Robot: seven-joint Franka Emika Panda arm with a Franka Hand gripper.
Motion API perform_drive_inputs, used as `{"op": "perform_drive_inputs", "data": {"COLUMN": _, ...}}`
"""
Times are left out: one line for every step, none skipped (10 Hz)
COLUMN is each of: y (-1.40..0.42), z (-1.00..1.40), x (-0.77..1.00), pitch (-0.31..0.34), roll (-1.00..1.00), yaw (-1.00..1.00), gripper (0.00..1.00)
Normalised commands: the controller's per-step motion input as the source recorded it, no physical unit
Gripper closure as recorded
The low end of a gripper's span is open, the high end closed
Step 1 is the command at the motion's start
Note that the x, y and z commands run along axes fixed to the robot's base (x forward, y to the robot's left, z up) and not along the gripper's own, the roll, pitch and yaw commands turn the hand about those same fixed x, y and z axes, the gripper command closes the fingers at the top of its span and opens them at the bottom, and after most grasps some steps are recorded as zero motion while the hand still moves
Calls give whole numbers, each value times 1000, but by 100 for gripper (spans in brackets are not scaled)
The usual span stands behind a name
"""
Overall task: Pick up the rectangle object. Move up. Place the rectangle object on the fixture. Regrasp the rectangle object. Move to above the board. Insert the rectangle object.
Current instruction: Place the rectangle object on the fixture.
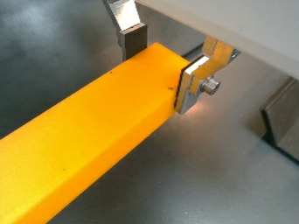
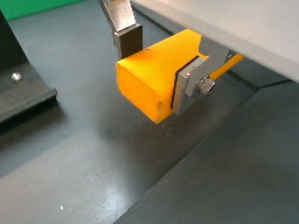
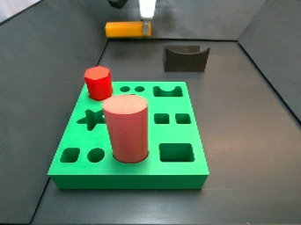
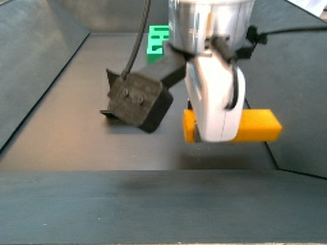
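Observation:
The rectangle object [image 1: 93, 131] is a smooth orange-yellow block lying lengthwise, seen end-on in a wrist view [image 2: 152, 83]. My gripper [image 1: 163, 63] has its jaws on either side of one end of the block: one silver finger [image 2: 193, 83] lies flat against its side and the dark pad [image 2: 126, 42] of the opposite finger meets the other side. In one side view the gripper [image 4: 211, 115] stands upright over the block [image 4: 259, 124] low over the dark floor, at the far end [image 3: 129, 29]. The fixture [image 4: 138, 99] stands close beside it. The green board [image 3: 129, 169] is nearer the camera.
A tall red cylinder [image 3: 126, 130] and a small red hexagonal peg [image 3: 98, 83] stand in the board's holes. The fixture [image 3: 185, 58] sits between the board and the back wall. Grey walls enclose the floor on all sides.

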Motion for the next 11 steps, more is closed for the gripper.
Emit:
{"op": "perform_drive_inputs", "data": {"y": -1, "z": 1000, "x": 4, "pitch": 4, "roll": -1, "yaw": -4, "gripper": 100}}
{"op": "perform_drive_inputs", "data": {"y": -5, "z": 1000, "x": -7, "pitch": 18, "roll": -4, "yaw": -8, "gripper": 100}}
{"op": "perform_drive_inputs", "data": {"y": -6, "z": 1000, "x": -11, "pitch": 22, "roll": -5, "yaw": -10, "gripper": 100}}
{"op": "perform_drive_inputs", "data": {"y": -7, "z": 1000, "x": -16, "pitch": 29, "roll": -5, "yaw": -15, "gripper": 100}}
{"op": "perform_drive_inputs", "data": {"y": -7, "z": 1000, "x": -17, "pitch": 31, "roll": -5, "yaw": -16, "gripper": 100}}
{"op": "perform_drive_inputs", "data": {"y": -6, "z": 917, "x": -18, "pitch": 40, "roll": -6, "yaw": -18, "gripper": 100}}
{"op": "perform_drive_inputs", "data": {"y": -4, "z": 743, "x": -16, "pitch": 48, "roll": -8, "yaw": -19, "gripper": 100}}
{"op": "perform_drive_inputs", "data": {"y": 1, "z": 511, "x": -3, "pitch": 56, "roll": -9, "yaw": -22, "gripper": 100}}
{"op": "perform_drive_inputs", "data": {"y": 2, "z": 396, "x": 1, "pitch": 64, "roll": -11, "yaw": -22, "gripper": 100}}
{"op": "perform_drive_inputs", "data": {"y": -604, "z": -203, "x": 1000, "pitch": -10, "roll": -56, "yaw": 1000, "gripper": 100}}
{"op": "perform_drive_inputs", "data": {"y": -598, "z": -270, "x": 1000, "pitch": -8, "roll": -56, "yaw": 1000, "gripper": 100}}
